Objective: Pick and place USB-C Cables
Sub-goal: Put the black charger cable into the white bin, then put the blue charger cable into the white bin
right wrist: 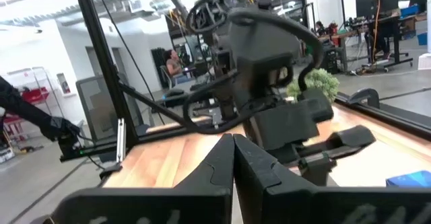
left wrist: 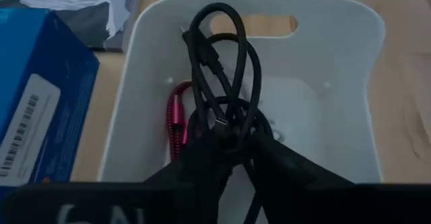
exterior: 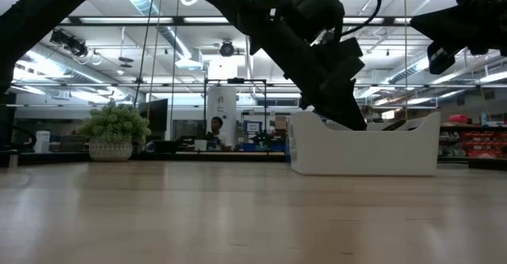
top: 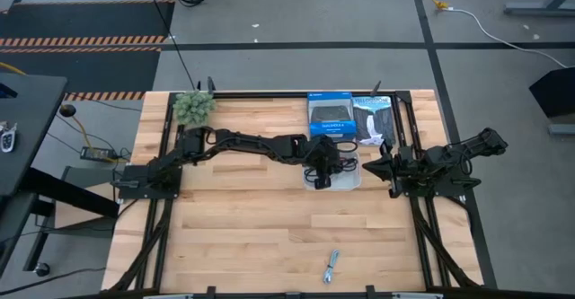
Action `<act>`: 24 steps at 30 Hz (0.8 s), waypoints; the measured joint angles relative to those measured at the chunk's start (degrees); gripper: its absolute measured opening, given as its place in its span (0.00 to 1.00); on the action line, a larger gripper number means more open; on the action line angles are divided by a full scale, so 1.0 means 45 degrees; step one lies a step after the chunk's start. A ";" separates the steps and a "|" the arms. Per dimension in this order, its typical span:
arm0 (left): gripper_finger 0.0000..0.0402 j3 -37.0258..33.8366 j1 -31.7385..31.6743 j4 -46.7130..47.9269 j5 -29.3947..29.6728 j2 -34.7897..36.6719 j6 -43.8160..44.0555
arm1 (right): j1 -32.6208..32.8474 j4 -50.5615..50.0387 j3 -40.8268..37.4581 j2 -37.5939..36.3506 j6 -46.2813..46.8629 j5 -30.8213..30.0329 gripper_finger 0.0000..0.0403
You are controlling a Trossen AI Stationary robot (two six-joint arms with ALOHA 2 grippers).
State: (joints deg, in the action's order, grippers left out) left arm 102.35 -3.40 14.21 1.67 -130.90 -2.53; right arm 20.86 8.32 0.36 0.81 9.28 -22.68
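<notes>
The left gripper [left wrist: 232,146] has its jaws clenched on the black cable [left wrist: 222,76], whose loops stand up between the fingers over the inside of the white tray [left wrist: 337,56]; the right gripper [right wrist: 234,150] has its jaws pressed together with nothing between them and waits just beside the tray's right end. Nearest the front edge of the table, the grey-silver cable [top: 331,266] lies alone on the bare wood, well apart from both arms. Farther back, the left arm reaches across the table and its wrist covers much of the tray [top: 355,180] from above. Inside the tray, the red cable [left wrist: 176,120] lies on the floor against the wall nearest the blue box, partly behind the black loops. Just beyond the tray lie a blue box [top: 329,113] and a flat book [top: 375,119] side by side. At the far left corner sits a fuzzy green clump [top: 193,107]. In the room beyond the table, a person [exterior: 215,129] is visible.
</notes>
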 joint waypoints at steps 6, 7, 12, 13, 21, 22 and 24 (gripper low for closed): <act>0.22 -0.0005 -0.0006 0.0251 0.0015 0.0245 -0.0190 | -0.0001 0.0069 0.0005 0.0060 0.0000 0.0005 0.03; 0.22 -0.0006 -0.0002 0.0259 0.0015 0.0364 -0.0228 | 0.0000 0.0098 0.0000 0.0065 0.0000 0.0005 0.03; 0.20 -0.0006 0.0005 0.0206 0.0003 0.1059 -0.0256 | 0.0000 0.0139 0.0000 0.0070 0.0000 0.0002 0.03; 0.20 -0.0006 0.0019 0.0206 -0.0120 0.1191 -0.0254 | 0.0000 0.0135 0.0000 0.0070 0.0000 0.0005 0.03; 0.20 -0.0002 0.0050 -0.0052 -0.4989 0.1619 0.1418 | -0.0005 0.0140 0.0000 0.0070 0.0000 0.0001 0.03; 0.20 -0.0002 0.0085 -0.0035 -0.5619 0.1619 0.2056 | 0.0000 0.0140 0.0000 0.0070 0.0000 0.0005 0.03; 0.20 -0.0002 0.0220 0.0053 -0.6657 0.1619 0.3087 | 0.0000 0.0140 0.0002 0.0070 0.0000 0.0000 0.03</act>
State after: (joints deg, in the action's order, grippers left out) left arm 102.35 -2.41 14.45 -28.28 -123.61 11.36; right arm 20.86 8.95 0.37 1.13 9.28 -22.68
